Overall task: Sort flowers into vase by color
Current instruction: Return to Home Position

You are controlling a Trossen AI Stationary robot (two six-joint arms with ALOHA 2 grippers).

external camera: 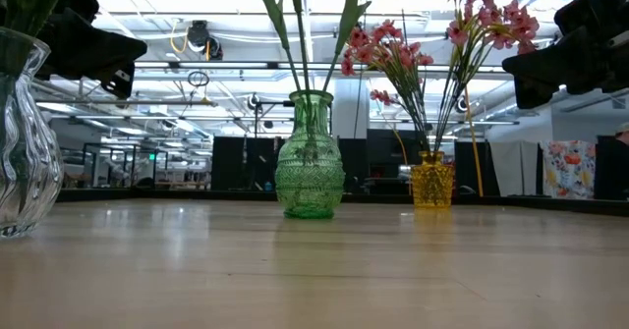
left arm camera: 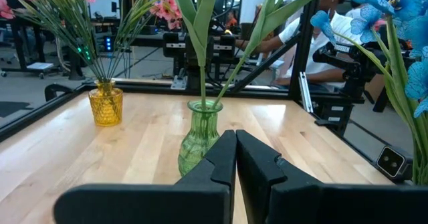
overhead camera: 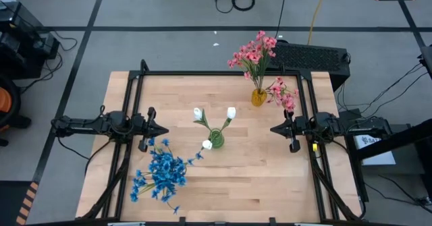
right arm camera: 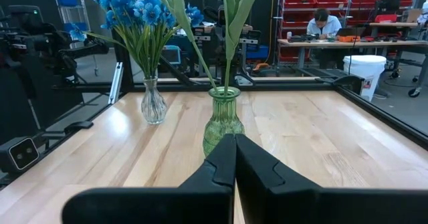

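Observation:
Three vases stand on the wooden table, each holding its flowers by the stems. White buds [overhead camera: 231,113] rise from the green vase [overhead camera: 216,139] at the middle. Pink sprays [overhead camera: 255,52] fill the yellow vase [overhead camera: 258,96] near the far edge. Blue clusters [overhead camera: 164,170] sit in a clear vase [right arm camera: 153,102] toward the near left. My left gripper [overhead camera: 164,130] hovers shut at the left of the green vase. My right gripper [overhead camera: 273,129] hovers shut at its right. Both are apart from every flower.
A black frame [overhead camera: 202,73] runs along the table's far and side edges. Bare wood lies between the vases and along the near right of the table. A person [left arm camera: 314,23] sits beyond the table, and another [right arm camera: 324,25] works at a bench in the room.

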